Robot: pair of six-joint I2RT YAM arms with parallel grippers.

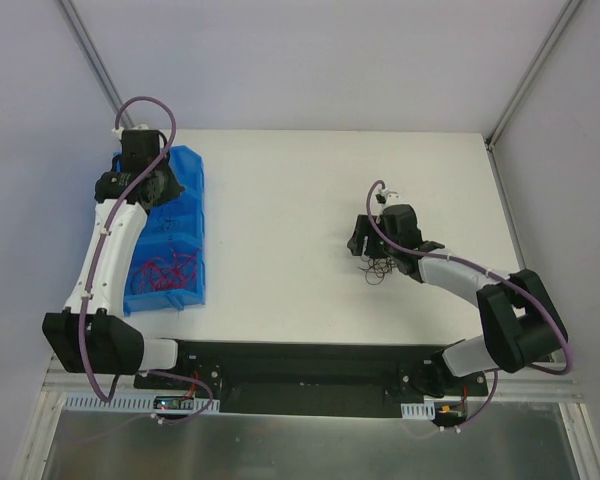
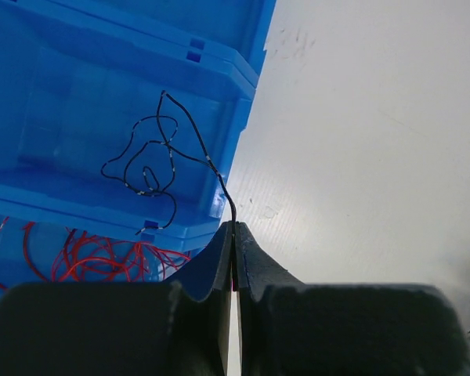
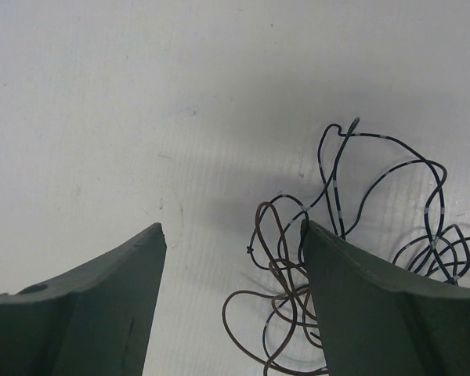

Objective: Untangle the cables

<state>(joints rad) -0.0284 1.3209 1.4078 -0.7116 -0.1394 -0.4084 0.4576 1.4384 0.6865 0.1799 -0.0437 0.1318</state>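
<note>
The cables lie in three places. Red ones (image 1: 165, 272) (image 2: 94, 254) fill the near compartment of a blue bin (image 1: 192, 200). One thin black cable (image 2: 153, 157) loops in the neighbouring compartment, and its end runs up into my left gripper (image 2: 234, 225) (image 1: 158, 192), which is shut on it above the bin's right wall (image 2: 239, 133). A tangle of black and brown cables (image 3: 286, 266) (image 1: 380, 270) rests on the white table (image 1: 280, 240). My right gripper (image 3: 231, 231) (image 1: 361, 242) hangs open over its left part, holding nothing; the right finger (image 3: 352, 298) hides part of the tangle.
The bin stands at the table's left side with a further compartment (image 2: 141, 23) beyond the black cable. Purple hoses run along both arms (image 1: 105, 240) (image 1: 450, 262). The table's far edge meets the walls (image 1: 330, 131).
</note>
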